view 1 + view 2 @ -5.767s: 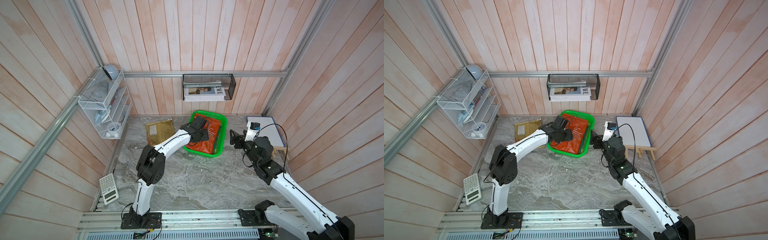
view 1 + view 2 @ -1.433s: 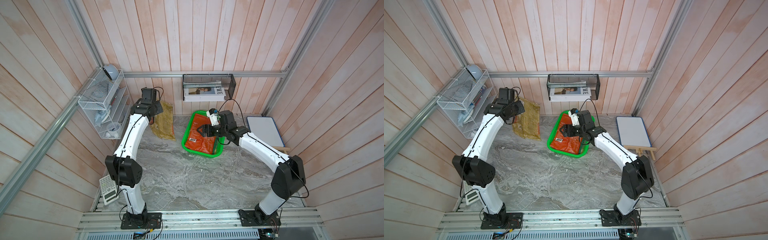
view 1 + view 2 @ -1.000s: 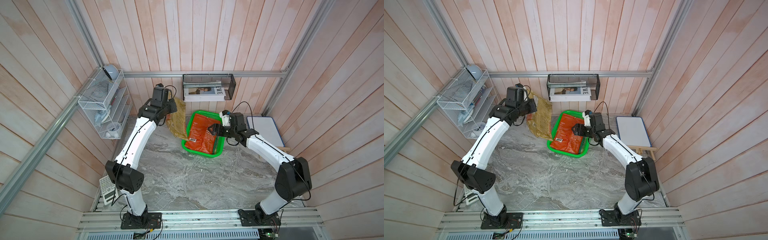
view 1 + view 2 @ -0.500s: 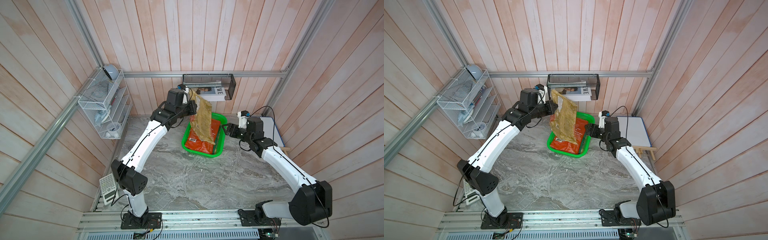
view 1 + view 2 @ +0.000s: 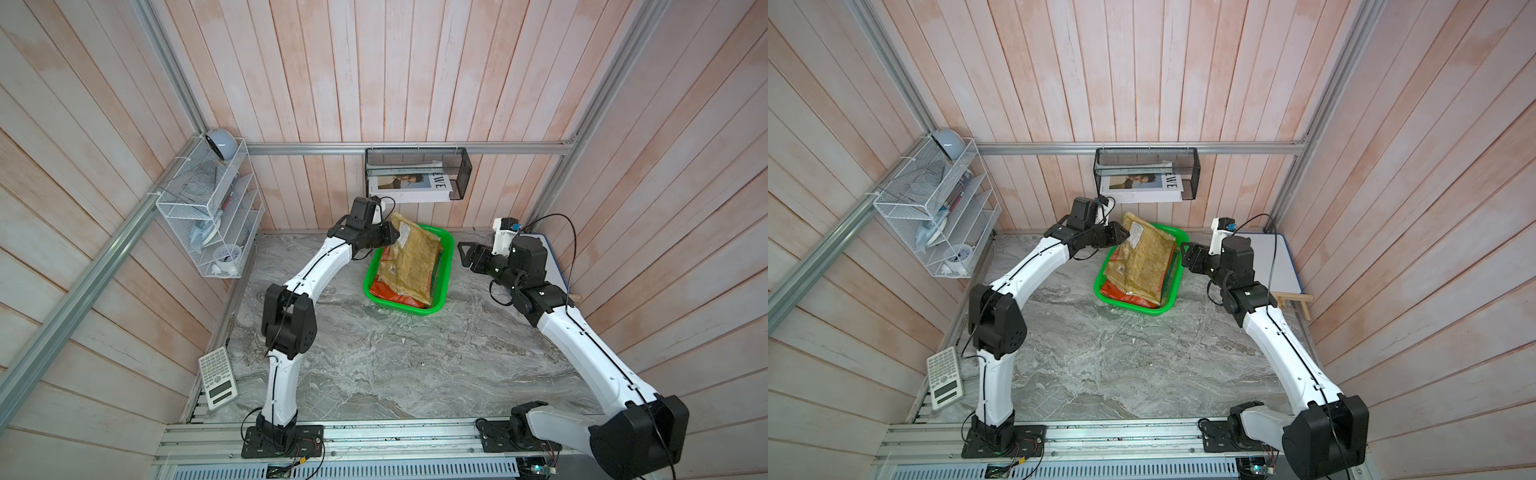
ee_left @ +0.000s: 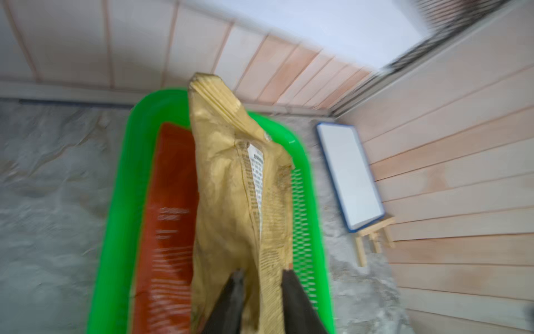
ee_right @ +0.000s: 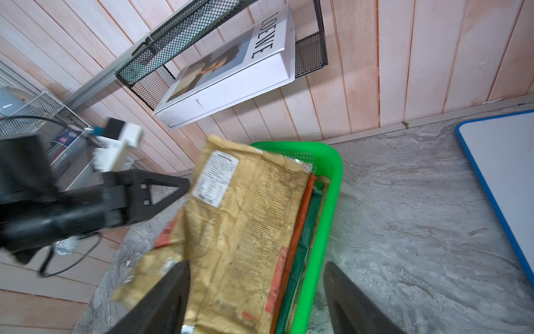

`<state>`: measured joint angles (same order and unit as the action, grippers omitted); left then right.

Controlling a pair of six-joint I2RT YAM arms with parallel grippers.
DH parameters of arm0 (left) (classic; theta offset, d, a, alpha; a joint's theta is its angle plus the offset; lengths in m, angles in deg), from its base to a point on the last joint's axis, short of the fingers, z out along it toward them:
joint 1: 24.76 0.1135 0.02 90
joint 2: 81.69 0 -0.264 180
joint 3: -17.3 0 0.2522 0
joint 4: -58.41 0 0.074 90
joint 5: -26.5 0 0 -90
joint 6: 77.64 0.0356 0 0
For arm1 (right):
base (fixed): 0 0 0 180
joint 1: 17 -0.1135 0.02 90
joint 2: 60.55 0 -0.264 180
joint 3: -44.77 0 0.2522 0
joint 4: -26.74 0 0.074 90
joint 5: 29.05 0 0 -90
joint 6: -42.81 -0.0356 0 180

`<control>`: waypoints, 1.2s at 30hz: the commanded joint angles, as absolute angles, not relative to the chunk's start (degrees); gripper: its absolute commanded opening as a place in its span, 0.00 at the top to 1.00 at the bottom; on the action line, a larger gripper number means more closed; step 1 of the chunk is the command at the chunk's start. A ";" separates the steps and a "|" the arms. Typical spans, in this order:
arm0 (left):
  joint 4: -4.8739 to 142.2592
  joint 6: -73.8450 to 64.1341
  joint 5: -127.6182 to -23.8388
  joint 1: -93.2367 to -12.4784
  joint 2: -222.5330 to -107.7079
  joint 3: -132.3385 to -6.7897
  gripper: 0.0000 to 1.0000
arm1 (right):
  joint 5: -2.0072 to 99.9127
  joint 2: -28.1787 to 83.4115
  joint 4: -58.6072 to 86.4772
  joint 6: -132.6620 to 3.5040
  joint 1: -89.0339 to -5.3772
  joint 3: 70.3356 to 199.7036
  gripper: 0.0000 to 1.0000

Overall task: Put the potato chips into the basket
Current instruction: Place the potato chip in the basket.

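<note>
**Tan bag let go over the basket**

0.5 s earlier the tan bag (image 5: 411, 262) hung upright from the left gripper (image 5: 390, 235) above the basket (image 5: 444, 274). It now slopes down across the basket. Its lower end rests on the orange-red bag (image 5: 380, 287) and its upper corner is raised near the far rim.

In the left wrist view the 2 fingers (image 6: 294, 292) stand partly apart, with crinkled foil showing in the gap and no pinch visible. The jaws read as opened and the bag as released or dropping, though that view is blurred.

The right gripper (image 5: 464, 255) was over the basket 1.4 s earlier. It has drawn back to the basket's right side, jaws wide and empty.

The bag's upper corner lies just beside the left fingertips; whether it touches them cannot be told. The rest of the bag runs away from that gripper along the basket's length. In the right wrist view a dark green bag (image 7: 304, 243) shows under the orange-red one, so 3 bags are visible in the basket.

Neither top view shows a bag on the table. This drop is therefore probably a late step, with the tan bag not yet settled flat.
</note>
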<state>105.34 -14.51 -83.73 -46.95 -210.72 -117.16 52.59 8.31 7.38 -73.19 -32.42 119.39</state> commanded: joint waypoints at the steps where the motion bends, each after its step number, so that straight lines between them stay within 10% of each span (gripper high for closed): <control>1: 122.01 -8.72 -84.46 -43.88 -219.33 -126.88 0.47 | 53.74 6.93 4.90 -71.41 -32.14 118.83 0.24; 18: 105.23 -7.34 -75.86 -48.93 -199.06 -107.80 0.42 | 50.30 16.11 5.63 -75.57 -34.69 124.37 0.26; 36: 112.20 -5.83 -66.89 -49.90 -212.96 -117.49 0.42 | 49.50 24.93 3.05 -74.54 -38.76 132.29 0.24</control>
